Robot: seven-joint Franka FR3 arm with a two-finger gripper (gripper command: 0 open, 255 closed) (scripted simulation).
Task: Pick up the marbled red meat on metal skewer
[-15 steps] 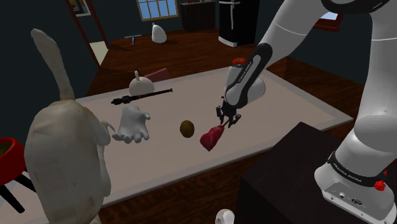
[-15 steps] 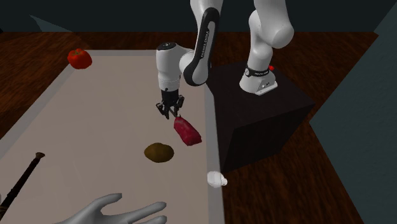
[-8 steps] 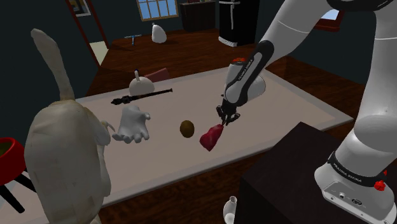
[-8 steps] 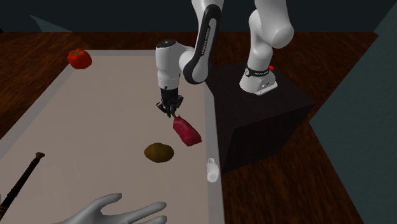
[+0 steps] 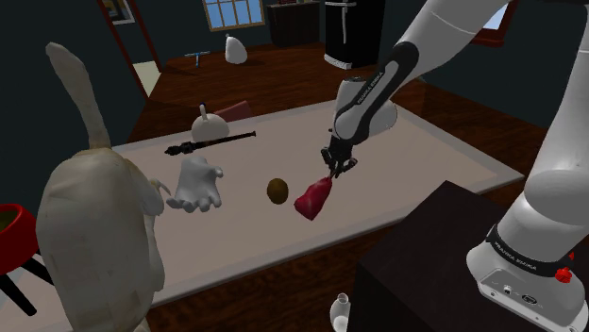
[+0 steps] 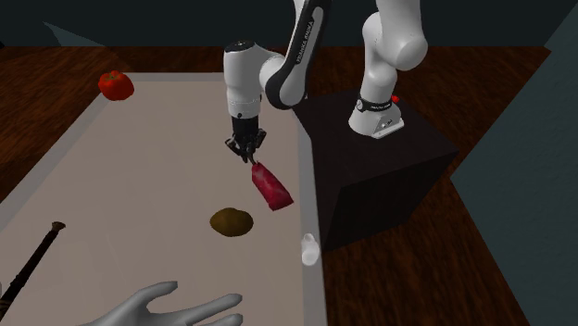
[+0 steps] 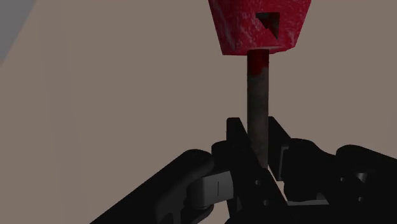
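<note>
Presently | fingers (image 7: 236, 139) clamped on thin dark metal skewer (image 7: 257, 111) | marbled red meat block (image 7: 257, 24) just ahead of them | stem grip keeps meat unsquashed for lifting

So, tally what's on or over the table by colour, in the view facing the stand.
Red: 2, the meat on a skewer and a round red thing
Brown: 1, a round lump
Black: 1, a rod
Pale grey: 1, a hand model
Total: 5
Left out: the small white thing off the table's edge
</note>
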